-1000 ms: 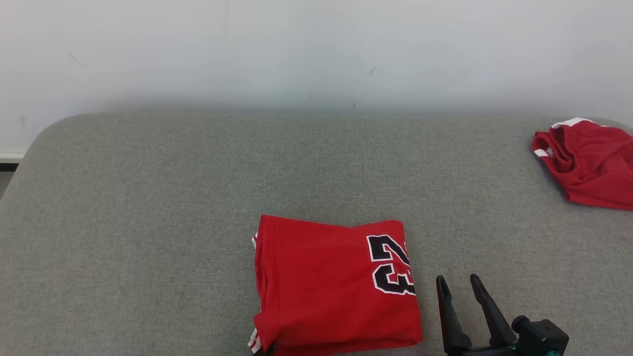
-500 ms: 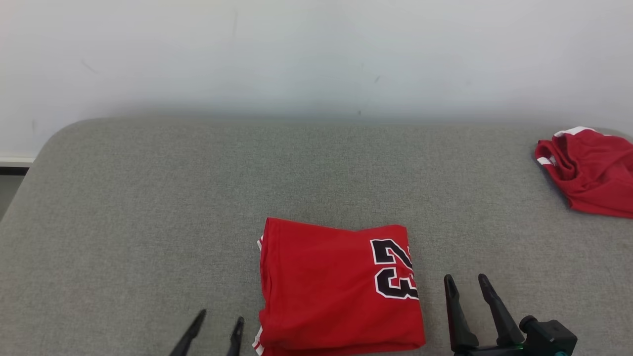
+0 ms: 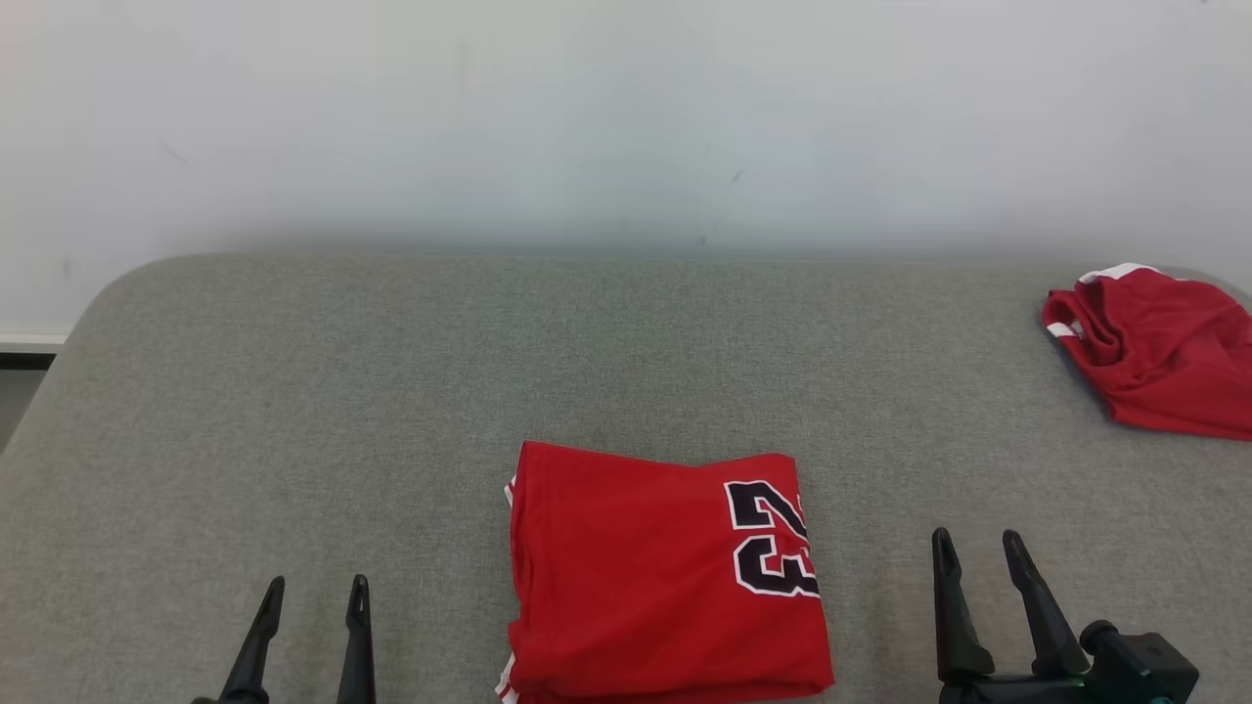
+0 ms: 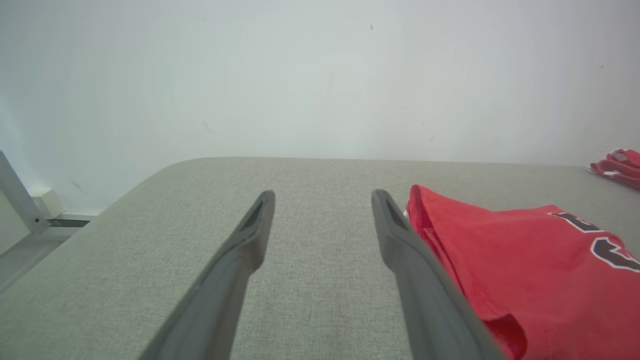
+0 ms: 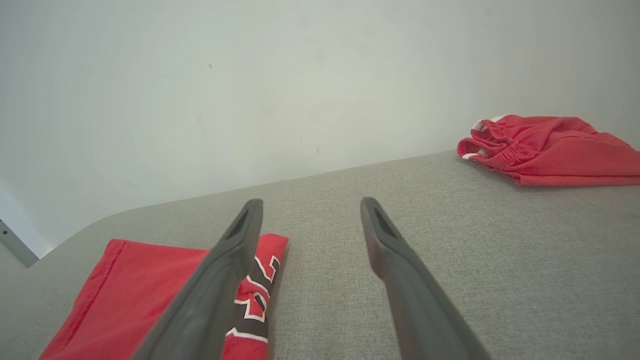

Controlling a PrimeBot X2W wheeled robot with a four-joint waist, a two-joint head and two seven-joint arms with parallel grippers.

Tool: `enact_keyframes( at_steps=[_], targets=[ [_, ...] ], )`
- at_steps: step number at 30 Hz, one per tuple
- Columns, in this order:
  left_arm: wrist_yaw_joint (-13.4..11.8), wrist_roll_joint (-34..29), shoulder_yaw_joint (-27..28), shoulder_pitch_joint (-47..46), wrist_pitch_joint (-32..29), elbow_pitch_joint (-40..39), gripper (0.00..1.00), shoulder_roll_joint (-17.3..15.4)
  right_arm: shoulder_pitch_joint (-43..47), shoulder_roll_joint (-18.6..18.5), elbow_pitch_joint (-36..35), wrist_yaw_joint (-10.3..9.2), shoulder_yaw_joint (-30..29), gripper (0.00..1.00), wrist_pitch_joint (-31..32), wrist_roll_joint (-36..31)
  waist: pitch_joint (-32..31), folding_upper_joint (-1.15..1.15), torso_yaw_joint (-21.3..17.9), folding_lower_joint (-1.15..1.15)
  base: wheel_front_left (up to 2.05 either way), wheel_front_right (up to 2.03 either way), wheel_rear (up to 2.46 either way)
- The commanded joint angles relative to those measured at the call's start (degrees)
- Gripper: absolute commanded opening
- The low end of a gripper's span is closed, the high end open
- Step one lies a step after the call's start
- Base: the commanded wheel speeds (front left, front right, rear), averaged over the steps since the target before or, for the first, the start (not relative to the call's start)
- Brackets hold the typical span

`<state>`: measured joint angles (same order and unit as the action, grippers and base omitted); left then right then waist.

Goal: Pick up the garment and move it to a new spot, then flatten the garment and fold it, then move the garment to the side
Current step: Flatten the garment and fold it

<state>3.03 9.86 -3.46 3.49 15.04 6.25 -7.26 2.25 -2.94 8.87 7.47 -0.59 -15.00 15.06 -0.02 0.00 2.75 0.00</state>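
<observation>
Red jersey (image 3: 655,587), folded into a neat rectangle, lying flat at the near middle of the grey counter (image 3: 293,391), gripped by neither pincer.

Over to the left pincer (image 3: 318,584): spread wide, empty, hovering low by the near edge, left of the jersey with bare counter between. Through the left wrist view, the same: left pincer (image 4: 322,195) gaping, plain grey fabric between the two dark fingers (image 4: 230,270), jersey (image 4: 525,260) off to the right, its folded edge rising just past the right finger.

Across to the right pincer (image 3: 975,538): also spread, also empty, set to the right of the jersey with a strip of counter in between. Through the right wrist view, right pincer (image 5: 311,202) open above bare counter, left finger crossing in front of the jersey's (image 5: 125,295) numbered corner.

Now outward. Black number 23 (image 3: 771,538), outlined in white, printed near the jersey's right edge and turned sideways. A sliver of white striped trim (image 3: 506,675) peeking out at the lower left corner. Farther out, at the counter's far right, crumpled red shorts (image 3: 1154,357), white trim and gathered waistband showing, well apart from the jersey and both pincers. Behind it all, a plain white wall (image 3: 626,117) with a few small dark marks.
</observation>
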Motion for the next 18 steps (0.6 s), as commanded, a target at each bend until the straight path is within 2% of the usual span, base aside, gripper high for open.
enact_keyframes(
  at_steps=[1, 8, 18],
  targets=[
    [0.21, -0.5, 0.6, 0.9, 0.12, -0.09, 1.0, 0.54, 0.42, 0.13, -0.22, 0.01, -0.28, 1.0, -0.22, -0.26, -0.06, 0.0, -0.17, 0.0, 0.0, 0.0, 0.0],
    [2.45, -2.39, 3.58, 1.31, 0.12, 2.61, 1.0, 1.76, 1.45, 0.13, -0.51, 0.01, -1.07, 1.0, -0.22, -0.53, -0.04, 0.0, -0.87, 0.0, 0.0, 0.0, 0.0],
    [3.56, -4.0, 3.9, 0.66, 0.12, 4.64, 1.0, 3.11, 1.99, 0.13, 0.2, 0.01, -0.83, 1.0, -0.22, -1.19, -0.17, 0.0, -1.0, 0.0, 0.0, 0.0, 0.0]
  ],
)
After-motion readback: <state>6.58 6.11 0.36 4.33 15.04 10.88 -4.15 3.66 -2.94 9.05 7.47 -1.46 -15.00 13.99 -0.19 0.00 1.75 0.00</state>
